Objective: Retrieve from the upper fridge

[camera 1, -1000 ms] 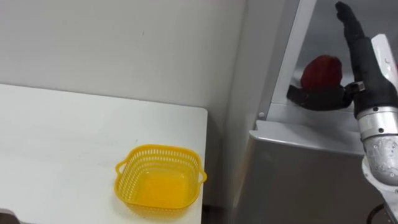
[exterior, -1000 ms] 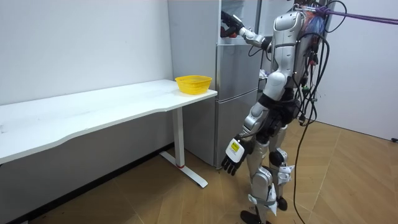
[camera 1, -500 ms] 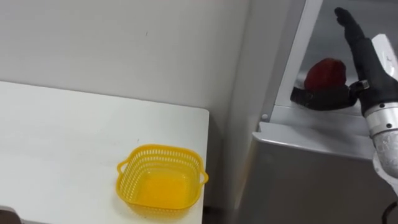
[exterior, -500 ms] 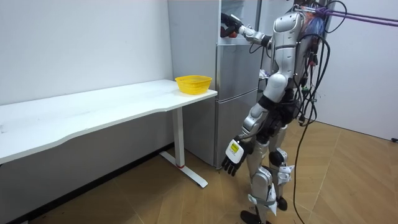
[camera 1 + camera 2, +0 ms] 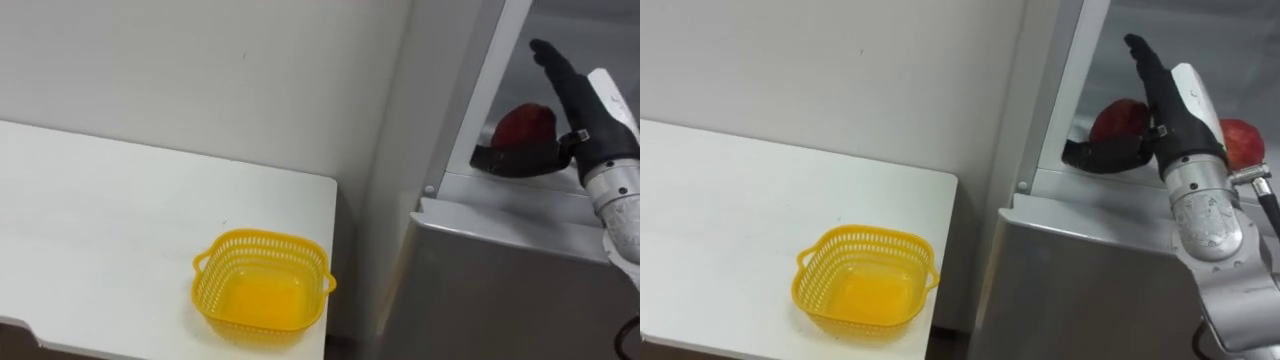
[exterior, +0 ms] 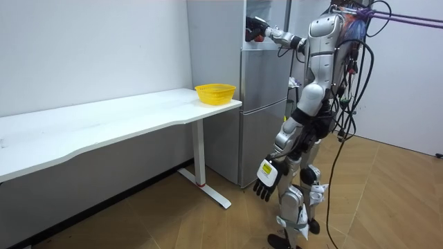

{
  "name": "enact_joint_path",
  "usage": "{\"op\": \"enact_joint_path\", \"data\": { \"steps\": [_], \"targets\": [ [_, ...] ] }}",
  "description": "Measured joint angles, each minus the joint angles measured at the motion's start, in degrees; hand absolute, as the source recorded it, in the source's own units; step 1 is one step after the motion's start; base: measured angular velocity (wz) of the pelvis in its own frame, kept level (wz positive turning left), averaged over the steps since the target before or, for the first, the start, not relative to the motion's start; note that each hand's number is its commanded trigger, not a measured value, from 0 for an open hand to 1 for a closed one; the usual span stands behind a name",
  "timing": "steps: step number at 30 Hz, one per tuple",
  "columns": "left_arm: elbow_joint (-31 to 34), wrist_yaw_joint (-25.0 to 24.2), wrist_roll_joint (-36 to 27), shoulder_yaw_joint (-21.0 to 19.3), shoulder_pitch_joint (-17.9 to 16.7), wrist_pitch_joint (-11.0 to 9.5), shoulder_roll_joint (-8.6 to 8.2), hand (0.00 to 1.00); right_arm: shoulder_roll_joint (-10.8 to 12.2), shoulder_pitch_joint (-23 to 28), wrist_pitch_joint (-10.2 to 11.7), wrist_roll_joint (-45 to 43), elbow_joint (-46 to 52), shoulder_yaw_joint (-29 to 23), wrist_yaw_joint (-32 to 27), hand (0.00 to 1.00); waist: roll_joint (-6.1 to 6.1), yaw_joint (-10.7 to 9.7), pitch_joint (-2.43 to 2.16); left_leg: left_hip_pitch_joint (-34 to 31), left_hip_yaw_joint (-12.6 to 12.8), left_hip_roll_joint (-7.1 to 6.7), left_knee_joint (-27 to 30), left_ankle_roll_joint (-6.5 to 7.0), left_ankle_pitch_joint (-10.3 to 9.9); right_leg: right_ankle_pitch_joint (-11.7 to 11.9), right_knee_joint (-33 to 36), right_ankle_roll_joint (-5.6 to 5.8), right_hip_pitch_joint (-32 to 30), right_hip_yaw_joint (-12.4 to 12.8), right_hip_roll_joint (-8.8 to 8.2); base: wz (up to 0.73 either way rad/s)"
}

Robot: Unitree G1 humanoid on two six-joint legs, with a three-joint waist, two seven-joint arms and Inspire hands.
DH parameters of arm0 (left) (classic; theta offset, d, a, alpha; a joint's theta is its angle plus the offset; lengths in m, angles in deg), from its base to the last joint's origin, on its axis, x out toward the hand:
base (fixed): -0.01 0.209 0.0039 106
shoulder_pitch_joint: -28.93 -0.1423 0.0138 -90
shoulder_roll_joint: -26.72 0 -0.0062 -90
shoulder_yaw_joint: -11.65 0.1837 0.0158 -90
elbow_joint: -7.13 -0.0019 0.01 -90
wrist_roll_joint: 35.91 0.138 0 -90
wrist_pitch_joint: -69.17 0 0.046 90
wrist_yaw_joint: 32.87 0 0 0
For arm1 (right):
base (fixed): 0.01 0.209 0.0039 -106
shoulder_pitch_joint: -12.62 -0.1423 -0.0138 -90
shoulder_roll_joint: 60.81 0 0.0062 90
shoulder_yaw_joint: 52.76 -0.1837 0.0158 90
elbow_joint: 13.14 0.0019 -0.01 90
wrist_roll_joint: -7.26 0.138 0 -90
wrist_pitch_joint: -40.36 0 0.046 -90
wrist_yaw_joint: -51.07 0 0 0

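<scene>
Now the robot stands upright on the wooden floor just in front of the grey fridge (image 6: 261,104), its right arm raised to the open upper compartment. Inside that compartment the right hand (image 5: 592,118) is held with its fingers (image 5: 556,66) straight and pointing upward, while the thumb stretches sideways across the lower front of a dark red fruit (image 5: 526,122); nothing is clasped, and whether the thumb touches the fruit cannot be told. The red fruit sits on the compartment floor near the fridge's front edge, just to the left of the straight fingers. A second red fruit (image 5: 1243,140) lies farther to the right in the same compartment, partly behind the wrist. The left hand (image 6: 264,181) hangs low beside the thigh, level with the fridge's lower door, its fingers loose and holding nothing. Left of the fridge, a white worktop (image 5: 100,220) stands against the wall, and a yellow mesh basket (image 5: 262,239) with nothing in it rests on the worktop's corner nearest the fridge.
</scene>
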Motion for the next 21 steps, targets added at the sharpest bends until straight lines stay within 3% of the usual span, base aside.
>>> {"op": "enact_joint_path", "data": {
  "steps": [5, 12, 19, 20, 21],
  "targets": [
    [0.0, -1.0, 0.0, 0.0, 0.0, 1.0, -0.08, 0.0, 0.0, -0.6, -0.7, 3.5, -1.6, 0.1, 1.8, 0.0, 0.98, 0.1, -0.42, 0.3, 0.0, 0.01, 0.0, 0.0, 0.0, 0.0, 0.1, 0.0, 0.2, 0.0, 0.0, 0.0],
    [0.3, -0.9, 0.0, 0.1, 0.1, 1.6, -0.71, 0.0, 0.0, -1.7, -1.1, 7.0, -3.3, 0.2, 3.4, 0.0, 1.64, 0.4, -0.04, 0.4, 0.2, 0.06, -0.1, -0.02, 0.0, 0.0, 0.7, 0.0, -0.1, 0.4, -0.03, -0.01],
    [0.4, -0.2, 0.0, 0.1, 0.6, 1.8, -0.74, 0.0, 0.0, -4.4, -1.0, 11.1, -9.1, 0.2, 5.5, 0.0, 1.25, 0.2, -0.17, 0.4, 0.2, 0.06, 0.0, -0.01, 0.0, 0.0, 0.7, 0.0, 0.0, 0.4, -0.03, 0.0],
    [0.4, -0.1, 0.0, 0.1, 0.6, 1.8, -0.74, 0.0, 0.0, -4.6, -1.1, 11.2, -9.5, 0.2, 6.0, 0.14, 1.22, 0.1, -0.17, 0.5, 0.2, 0.06, 0.0, -0.01, 0.0, 0.0, 0.7, 0.0, 0.0, 0.4, -0.03, 0.0],
    [0.4, -0.1, 0.0, 0.1, 0.7, 1.9, -0.74, 0.0, 0.0, -4.9, -1.1, 11.4, -10.0, 0.2, 6.7, 0.93, 1.16, 0.1, -0.18, 0.5, 0.1, 0.06, 0.0, -0.01, 0.0, 0.0, 0.7, 0.0, 0.0, 0.4, -0.03, 0.0]
  ]
}}
